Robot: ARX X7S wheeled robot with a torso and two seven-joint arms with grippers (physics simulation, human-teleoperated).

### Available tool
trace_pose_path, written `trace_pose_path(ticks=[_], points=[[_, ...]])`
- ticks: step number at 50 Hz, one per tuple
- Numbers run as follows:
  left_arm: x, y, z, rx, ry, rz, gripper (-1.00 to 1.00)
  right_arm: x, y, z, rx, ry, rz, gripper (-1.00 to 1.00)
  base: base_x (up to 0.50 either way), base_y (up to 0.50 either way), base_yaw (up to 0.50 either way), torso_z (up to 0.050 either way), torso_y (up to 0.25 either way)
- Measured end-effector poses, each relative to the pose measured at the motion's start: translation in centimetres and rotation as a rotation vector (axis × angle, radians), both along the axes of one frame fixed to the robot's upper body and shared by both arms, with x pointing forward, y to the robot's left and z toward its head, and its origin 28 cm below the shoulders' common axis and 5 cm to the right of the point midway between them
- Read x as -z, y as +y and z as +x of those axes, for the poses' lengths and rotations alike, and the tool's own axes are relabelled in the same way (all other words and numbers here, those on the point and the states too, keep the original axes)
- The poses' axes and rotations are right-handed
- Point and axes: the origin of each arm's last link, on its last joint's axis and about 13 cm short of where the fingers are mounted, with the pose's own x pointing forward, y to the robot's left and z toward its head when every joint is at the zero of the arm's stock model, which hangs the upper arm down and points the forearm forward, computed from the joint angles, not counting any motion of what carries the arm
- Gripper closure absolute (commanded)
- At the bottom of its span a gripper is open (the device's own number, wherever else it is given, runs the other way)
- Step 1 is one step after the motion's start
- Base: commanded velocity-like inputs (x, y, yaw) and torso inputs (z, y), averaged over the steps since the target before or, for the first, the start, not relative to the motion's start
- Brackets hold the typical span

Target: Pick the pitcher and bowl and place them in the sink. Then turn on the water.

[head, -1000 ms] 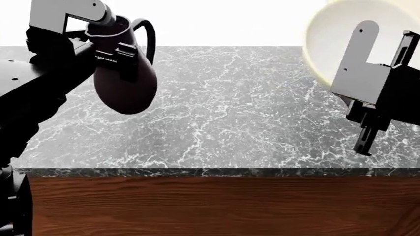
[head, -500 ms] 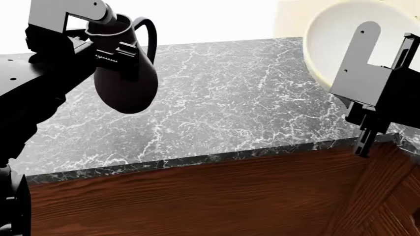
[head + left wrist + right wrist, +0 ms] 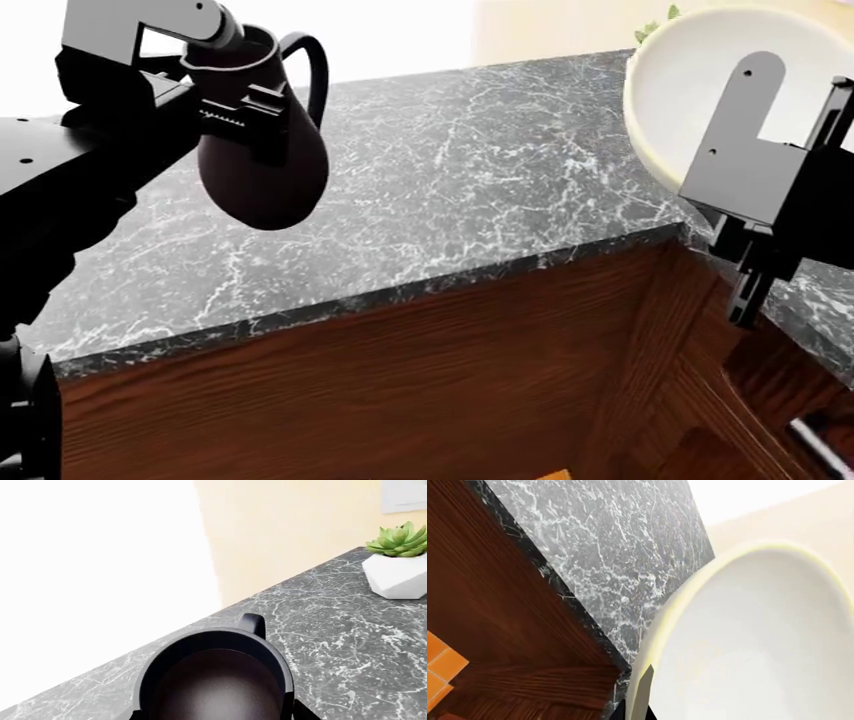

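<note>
Here, at upper left of the head view: the left gripper (image 3: 234,95), pinching the pitcher (image 3: 260,160) at its neck. The pitcher is dark brown-purple and glossy, held upright and clear of the marble counter (image 3: 454,170), loop handle (image 3: 311,70) toward the middle of the frame. The left wrist view looks straight down its mouth (image 3: 217,680); the inside is dark and nothing shows in it.

Centre: grey-veined counter slab over a dark wood cabinet front (image 3: 374,390).

Upper right: the bowl (image 3: 687,85), cream-white with a pale yellow rim, tilted on edge with its open side toward the camera, hollow bare. The right gripper (image 3: 761,240) stands in front of it; the right wrist view shows the bowl's rim (image 3: 657,630) at the jaws, pinched there. A white pot with a green succulent (image 3: 398,555) stands on the counter, well apart from the pitcher.
</note>
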Motion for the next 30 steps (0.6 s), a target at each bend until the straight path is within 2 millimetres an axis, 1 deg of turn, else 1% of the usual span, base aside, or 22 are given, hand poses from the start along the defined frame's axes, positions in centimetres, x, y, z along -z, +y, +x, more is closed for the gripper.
trace_pose_path(ticks=[4,30], points=[[-0.01,-0.07,-0.02,0.004,-0.002,-0.001,1.0,0.14,-0.07,-0.06,0.002,0.003,0.002,1.0,-0.09,0.03,-0.5,0.003,0.003],[-0.02,-0.57,0.13,0.031,-0.008,0.003,1.0,0.71,-0.48,-0.49,0.015,0.013,0.015,1.0,0.0,0.0,-0.5,0.001,0.002]])
